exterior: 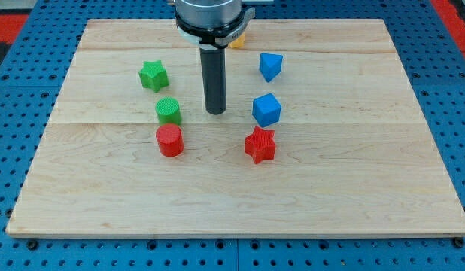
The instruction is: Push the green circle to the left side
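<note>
Camera view looks down at a slant on a pale wooden board (240, 203) lying on a blue perforated surface (14, 135), with red perforated patches at the view's top corners. Going from the view's left: a green star (153, 75) sits in the upper left part of the board. Below it and slightly to the right stands the green circle (168, 111), a short upright cylinder, left of the board's middle. Directly below that, very close and perhaps touching, is a red cylinder (170, 140). Next comes the dark rod, hanging straight down from a grey and black mount at the view's top; my tip (215, 113) rests on the wood just to the right of the green circle, at about the same height in the view, with a narrow strip of bare board between them. There are no jaws to open or clamp here, only the plain rod end, and it holds nothing. A yellow block (238, 41) peeks out behind the mount, mostly hidden, so its shape cannot be made out. Further right, a red star (260, 144) lies near the board's centre, roughly level with the red cylinder. Just above it is a blue cube (266, 110), to the right of my tip and apart from it. Above that again sits a second blue block (270, 66), angular, three-sided
</note>
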